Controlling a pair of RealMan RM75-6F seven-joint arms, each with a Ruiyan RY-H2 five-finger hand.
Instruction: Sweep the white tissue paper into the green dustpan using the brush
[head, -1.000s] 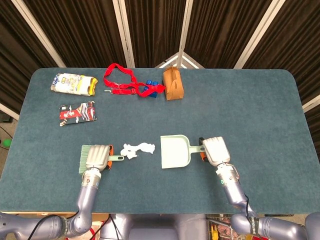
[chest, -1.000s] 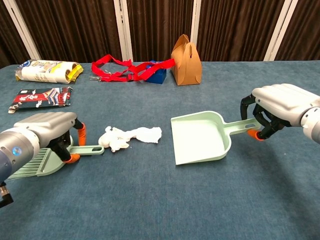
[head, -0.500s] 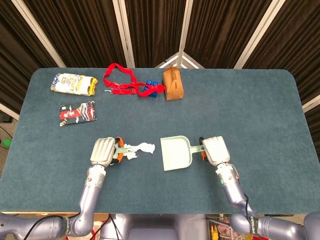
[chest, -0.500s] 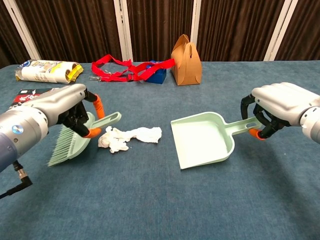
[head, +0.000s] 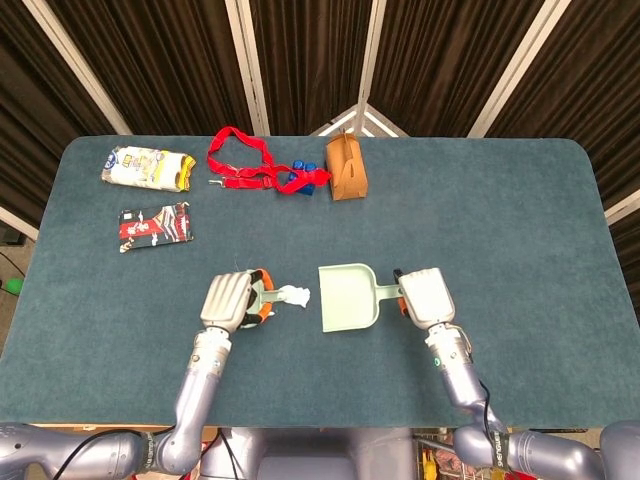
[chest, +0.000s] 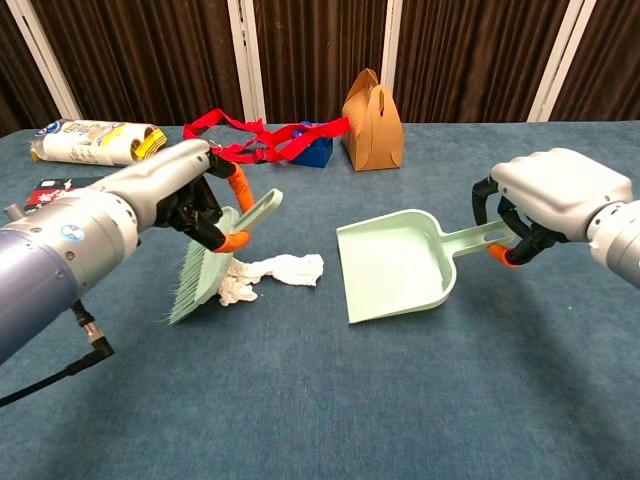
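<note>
White tissue paper (chest: 275, 272) (head: 293, 295) lies crumpled on the blue table, left of the green dustpan (chest: 395, 265) (head: 345, 297). My left hand (chest: 185, 200) (head: 228, 299) grips the green brush (chest: 215, 262) lifted and tilted, bristles down at the tissue's left end. In the head view the hand hides most of the brush. My right hand (chest: 540, 200) (head: 426, 296) grips the dustpan's handle (chest: 470, 238), and the pan's open mouth faces left toward the tissue.
Along the far edge lie a red strap (chest: 250, 140), a blue object (chest: 318, 148) and a brown paper bag (chest: 372, 122). Two packets (head: 148, 167) (head: 155, 225) sit at the far left. The table's (head: 520, 220) near edge runs just below both forearms.
My left hand has lifted the brush off the table and carried it right, up to the tissue's left end. The right hand shifted the dustpan slightly left.
</note>
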